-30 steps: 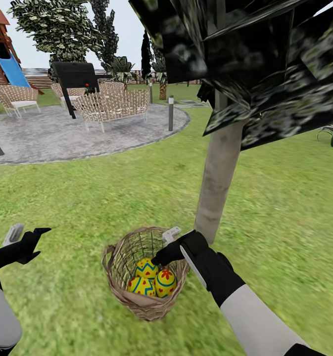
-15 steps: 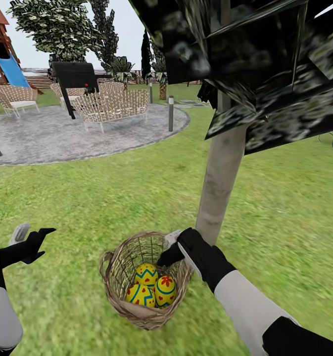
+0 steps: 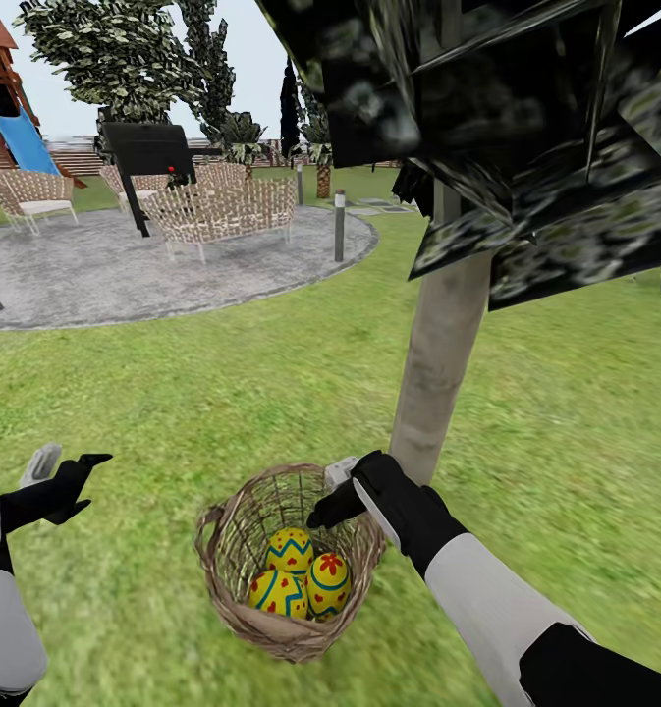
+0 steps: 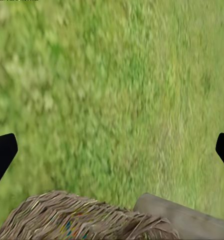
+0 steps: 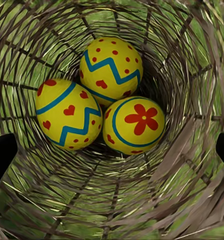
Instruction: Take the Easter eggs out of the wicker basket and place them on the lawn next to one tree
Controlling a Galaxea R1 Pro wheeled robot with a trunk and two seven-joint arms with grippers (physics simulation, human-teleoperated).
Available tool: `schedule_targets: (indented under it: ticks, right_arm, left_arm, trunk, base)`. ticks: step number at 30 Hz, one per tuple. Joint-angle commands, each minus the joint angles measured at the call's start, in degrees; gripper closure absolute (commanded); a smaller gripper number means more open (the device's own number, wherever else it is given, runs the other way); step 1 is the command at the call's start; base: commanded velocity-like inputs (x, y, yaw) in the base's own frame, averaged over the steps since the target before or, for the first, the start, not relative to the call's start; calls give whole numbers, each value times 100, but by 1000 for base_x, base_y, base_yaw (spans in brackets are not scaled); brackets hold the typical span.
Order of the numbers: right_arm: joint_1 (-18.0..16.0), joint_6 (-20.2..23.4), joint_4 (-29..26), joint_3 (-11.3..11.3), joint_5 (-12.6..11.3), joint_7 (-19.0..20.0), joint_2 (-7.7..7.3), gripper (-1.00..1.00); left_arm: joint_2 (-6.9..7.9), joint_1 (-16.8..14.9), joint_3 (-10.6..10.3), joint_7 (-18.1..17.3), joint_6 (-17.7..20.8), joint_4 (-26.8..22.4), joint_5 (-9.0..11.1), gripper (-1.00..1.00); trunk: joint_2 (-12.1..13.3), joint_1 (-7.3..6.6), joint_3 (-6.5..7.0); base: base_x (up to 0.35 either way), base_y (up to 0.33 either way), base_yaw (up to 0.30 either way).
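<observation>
Right gripper [image 3: 332, 494] fingers' tips in view over the wicker basket [image 3: 234, 601] opening.

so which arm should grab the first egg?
Right. The right gripper hangs open over the wicker basket, looking straight down at the three Easter eggs. The left gripper is off to the side over the lawn.

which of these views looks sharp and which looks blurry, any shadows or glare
Right wrist view: sharpest, the three Easter eggs and the weave of the wicker basket crisp. Left wrist view: the lawn is a soft smear. Head view: tree leaves look blocky and low-detail, far lawn blurred. Flat lighting, no glare or clear cast shadows in any view.
</observation>
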Motion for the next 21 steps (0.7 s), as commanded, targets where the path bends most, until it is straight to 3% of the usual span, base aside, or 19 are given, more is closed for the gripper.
schedule_targets:
  ticks: [1, 9, 21]
  right_arm:
    - [-4, 25, -2, 7, -45, -21, 0, -100]
    - [4, 24, -2, 7, -40, -10, 0, -100]
    - [14, 24, -8, 23, -39, -15, 0, -100]
  left_arm:
    - [-3, -6, 19, -43, 29, 0, -39, -100]
    - [-10, -6, 19, -46, 29, 4, -39, -100]
    - [-10, -6, 19, -49, 29, 4, -39, -100]
  trunk:
    - [-2, 1, -5]
    - [-2, 1, -4]
    - [-2, 1, -4]
  base:
    - [223, 0, 0]
    - [49, 0, 28]
    - [1, 0, 245]
